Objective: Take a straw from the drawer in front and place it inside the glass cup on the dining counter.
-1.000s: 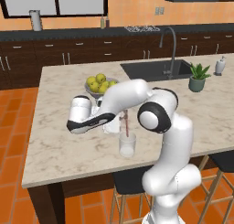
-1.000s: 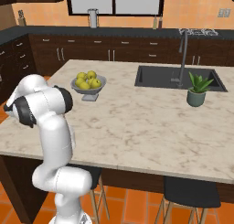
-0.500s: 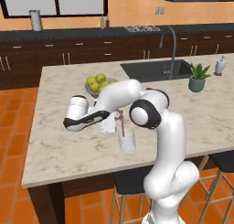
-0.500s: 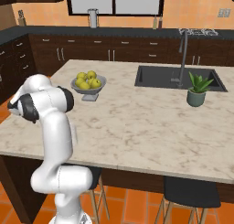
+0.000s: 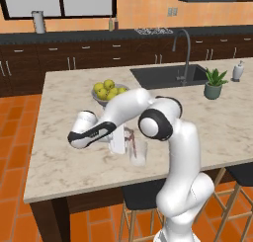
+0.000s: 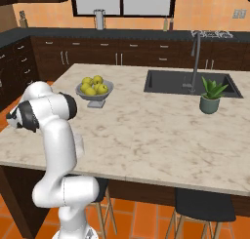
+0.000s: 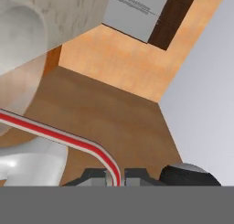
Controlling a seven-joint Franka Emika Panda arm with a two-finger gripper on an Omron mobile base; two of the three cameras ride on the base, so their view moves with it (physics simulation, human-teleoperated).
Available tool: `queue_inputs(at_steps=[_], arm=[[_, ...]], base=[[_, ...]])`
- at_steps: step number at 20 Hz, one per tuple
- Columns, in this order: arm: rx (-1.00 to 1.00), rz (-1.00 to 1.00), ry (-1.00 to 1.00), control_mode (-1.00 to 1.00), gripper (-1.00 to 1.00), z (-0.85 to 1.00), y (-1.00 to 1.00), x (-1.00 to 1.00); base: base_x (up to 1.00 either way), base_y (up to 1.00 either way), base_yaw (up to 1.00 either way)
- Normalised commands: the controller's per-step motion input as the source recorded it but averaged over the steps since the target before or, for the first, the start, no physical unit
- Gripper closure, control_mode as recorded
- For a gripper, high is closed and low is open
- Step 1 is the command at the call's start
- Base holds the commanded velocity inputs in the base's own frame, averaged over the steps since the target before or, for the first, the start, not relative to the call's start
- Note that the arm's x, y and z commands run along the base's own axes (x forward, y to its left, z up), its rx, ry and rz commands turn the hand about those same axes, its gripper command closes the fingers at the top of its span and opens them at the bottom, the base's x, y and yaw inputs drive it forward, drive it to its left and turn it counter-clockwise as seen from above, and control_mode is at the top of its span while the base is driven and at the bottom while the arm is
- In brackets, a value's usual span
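My gripper (image 5: 127, 136) hangs sideways just over the dining counter (image 5: 64, 157), shut on the thin red straw (image 5: 132, 142). The straw's lower part is outside the clear glass cup (image 5: 139, 155), which stands near the counter's front edge, right of the hand. In the hand view the straw (image 7: 59, 135) runs from the left edge and bends down between my fingertips (image 7: 114, 175), with the cup's clear wall (image 7: 18, 49) at upper left. The drawer is out of view.
A grey bowl of yellow-green fruit (image 5: 108, 90) stands just behind the hand. The inset sink (image 5: 165, 74) with its tall tap and a potted plant (image 5: 214, 84) lie to the right. My own arm (image 6: 53, 121) blocks the counter's near left corner in the right base view.
The forearm has swung a little left and lower, and the hand has shifted slightly beside the cup. The straw stays at the cup, still gripped.
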Motion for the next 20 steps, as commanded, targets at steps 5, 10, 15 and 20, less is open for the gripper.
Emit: queue_inputs(at_steps=[5,10,15,20], arm=[[0.0,-0.05,0.0,-1.0,1.0,-0.07,-0.12,-0.18],[0.03,-0.03,0.0,-1.0,-1.0,0.0,-0.11,-0.01],[0.14,0.0,-0.01,-1.0,-1.0,0.05,-0.05,-0.01],[0.22,0.0,-0.04,-1.0,-1.0,0.12,0.0,0.0]], base=[[0.0,0.0,0.0],[0.0,0.0,0.0],[0.0,0.0,0.0],[0.0,0.0,0.0]])
